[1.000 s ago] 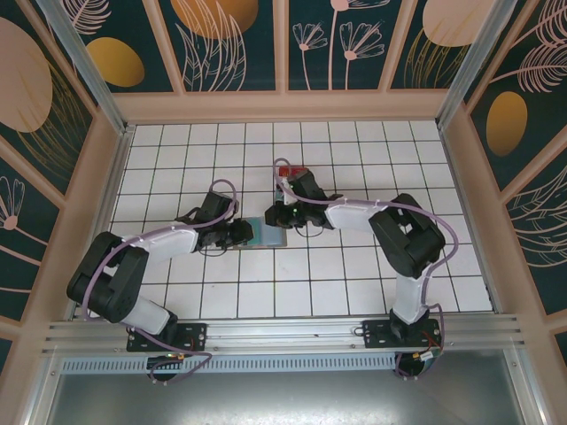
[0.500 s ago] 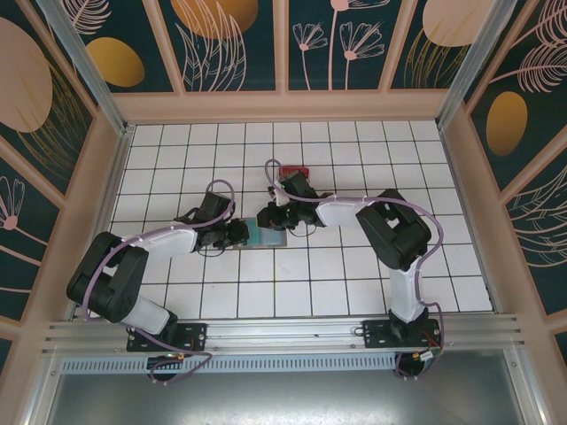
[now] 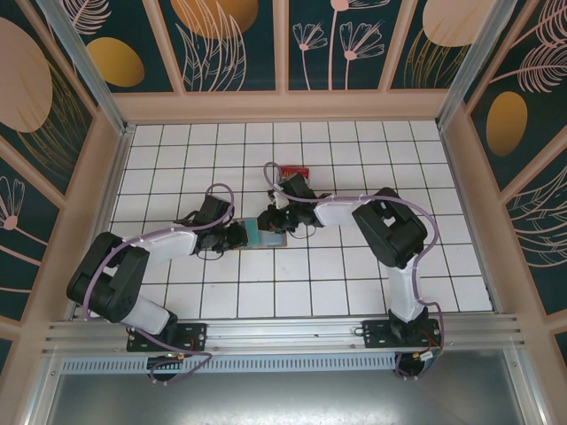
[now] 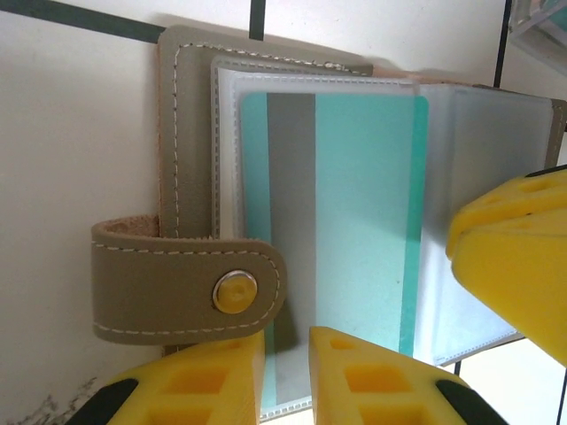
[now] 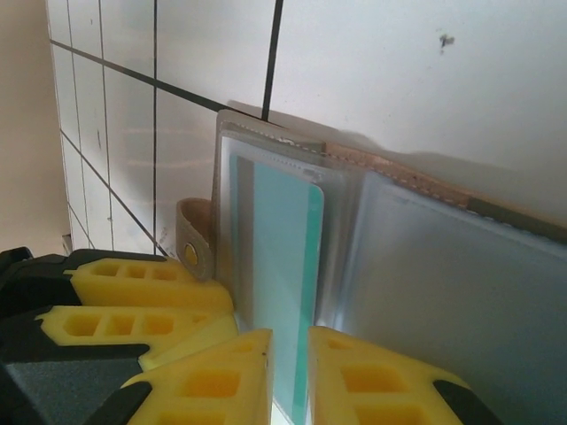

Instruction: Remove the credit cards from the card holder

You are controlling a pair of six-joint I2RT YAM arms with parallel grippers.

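The card holder [image 3: 266, 234] lies open on the white tiles, grey-brown leather [image 4: 190, 133] with a snap strap and clear sleeves [image 5: 425, 266]. A teal card [image 4: 363, 212] with a grey stripe sits in the left sleeve. My left gripper [image 3: 244, 235] is at the holder's left edge. Its yellow jaws [image 4: 286, 372] stand close together with the sleeve's lower edge in the narrow gap. My right gripper [image 3: 271, 221] comes in from the right, and its jaws [image 5: 290, 381] are slightly open over the near edge of the teal card [image 5: 279, 257]. One right finger [image 4: 514, 239] shows beside the sleeve.
A red-topped stack [image 3: 293, 172] rests on the tiles just behind the right wrist. Wooden walls [image 3: 106, 177] fence the tiled floor [image 3: 354, 283] on three sides. Both forearms meet over the middle of the floor.
The right arm has shifted slightly left, keeping its gripper over the holder. The left jaws have narrowed a little, and the left arm has barely shifted.
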